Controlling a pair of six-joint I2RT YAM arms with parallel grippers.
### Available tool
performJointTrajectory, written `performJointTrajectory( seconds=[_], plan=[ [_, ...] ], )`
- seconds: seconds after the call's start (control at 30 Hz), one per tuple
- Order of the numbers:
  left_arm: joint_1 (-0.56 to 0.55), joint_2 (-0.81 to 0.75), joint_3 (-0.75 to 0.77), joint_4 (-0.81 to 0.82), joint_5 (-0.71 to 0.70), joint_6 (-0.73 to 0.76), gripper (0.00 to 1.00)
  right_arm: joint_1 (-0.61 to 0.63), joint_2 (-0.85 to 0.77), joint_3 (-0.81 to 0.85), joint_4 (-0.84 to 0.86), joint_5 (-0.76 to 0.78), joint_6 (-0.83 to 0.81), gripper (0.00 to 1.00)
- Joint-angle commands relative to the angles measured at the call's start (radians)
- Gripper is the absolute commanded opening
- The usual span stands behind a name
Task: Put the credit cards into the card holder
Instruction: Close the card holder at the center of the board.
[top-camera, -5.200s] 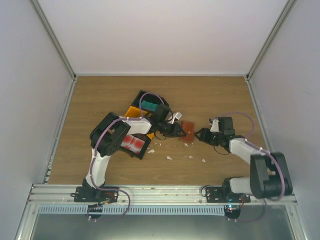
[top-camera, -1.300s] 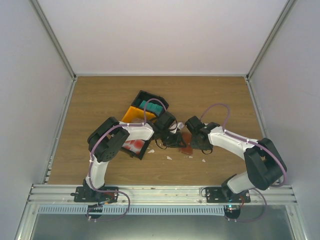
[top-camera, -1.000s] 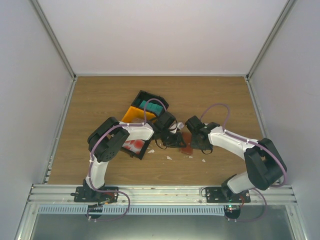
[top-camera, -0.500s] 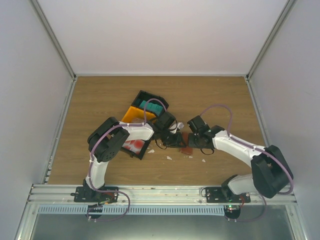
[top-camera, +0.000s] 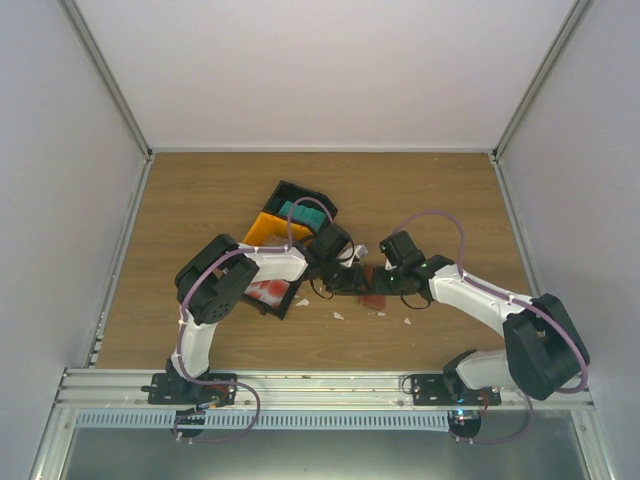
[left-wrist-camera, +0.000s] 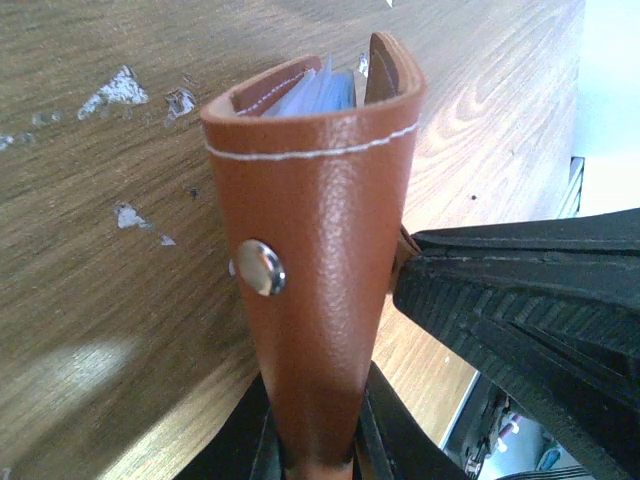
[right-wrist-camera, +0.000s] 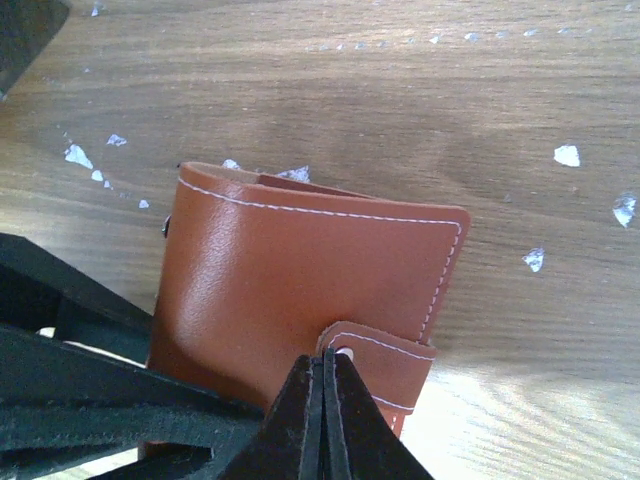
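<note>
The reddish-brown card holder (top-camera: 373, 287) is held off the table at the centre, folded, with clear plastic sleeves (left-wrist-camera: 322, 88) showing in its open top. My left gripper (left-wrist-camera: 315, 445) is shut on the card holder (left-wrist-camera: 315, 250), below its snap stud. My right gripper (right-wrist-camera: 325, 352) is shut, and its tips touch the strap tab (right-wrist-camera: 390, 368) on the card holder (right-wrist-camera: 300, 260). Teal credit cards (top-camera: 305, 212) fill a black bin behind. Red-and-white credit cards (top-camera: 265, 290) lie in another black bin under the left arm.
A yellow bin (top-camera: 264, 228) sits between the two black bins, left of centre. White flecks (top-camera: 338, 315) dot the wooden table (top-camera: 200, 200) near the card holder. Grey walls close in the table at both sides and at the back.
My right wrist has turned and its jaws have closed fully at the strap tab. The left arm keeps its hold on the card holder.
</note>
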Motion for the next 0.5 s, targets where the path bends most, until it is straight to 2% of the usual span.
performJointTrajectory(
  seconds=[0.0,0.27,0.47],
  plan=[
    [-0.008,0.027,-0.042,-0.05,-0.124,0.031,0.0,-0.011,-0.006,0.002,0.041,-0.055,-0.028,0.01],
    [-0.008,0.04,-0.048,-0.051,-0.143,0.033,0.01,-0.013,0.012,0.04,-0.063,-0.009,-0.034,0.0],
    [-0.008,0.048,-0.052,-0.066,-0.169,0.039,0.07,-0.014,0.05,0.063,-0.069,-0.063,-0.064,0.01]
  ],
)
